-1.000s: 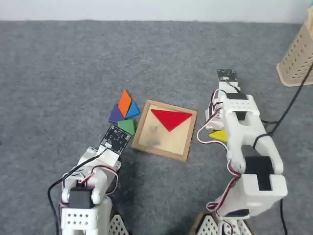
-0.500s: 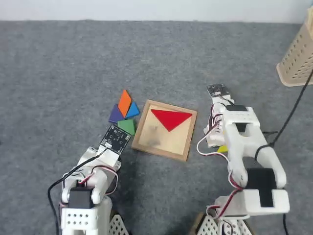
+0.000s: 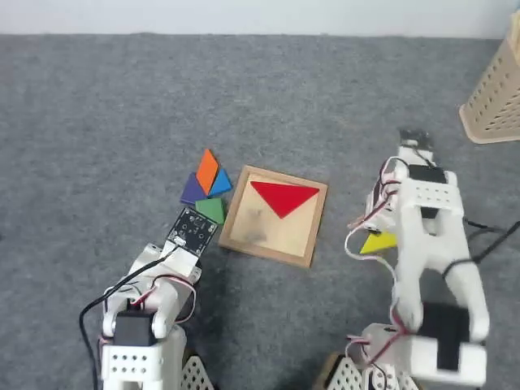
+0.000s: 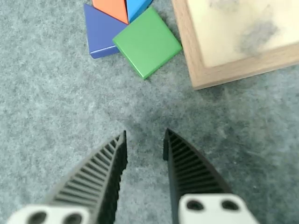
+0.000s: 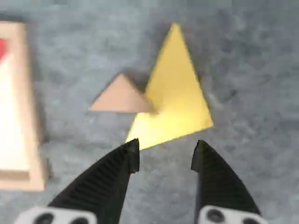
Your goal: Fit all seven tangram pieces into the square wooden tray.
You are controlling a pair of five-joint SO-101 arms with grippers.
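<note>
The square wooden tray (image 3: 311, 234) lies mid-table with a red triangle (image 3: 283, 197) inside it. Left of the tray sit an orange piece (image 3: 207, 169), a light blue triangle (image 3: 220, 182), a dark blue piece (image 3: 192, 189) and a green square (image 3: 211, 210). The left wrist view has the green square (image 4: 147, 42) and the tray's corner (image 4: 205, 78) ahead of my left gripper (image 4: 144, 141), open over bare carpet. My right gripper (image 5: 166, 153) is open just short of a yellow triangle (image 5: 173, 98), with a tan triangle (image 5: 119, 95) beside it. The yellow triangle (image 3: 377, 241) peeks from under the right arm.
A slatted beige basket (image 3: 496, 97) stands at the far right edge. Grey carpet covers the table. The back half holds free room. Cables hang along the right arm (image 3: 426, 236).
The right arm swung first toward the tray, then back to the right, and the yellow triangle shows from under it again. The left arm has not moved.
</note>
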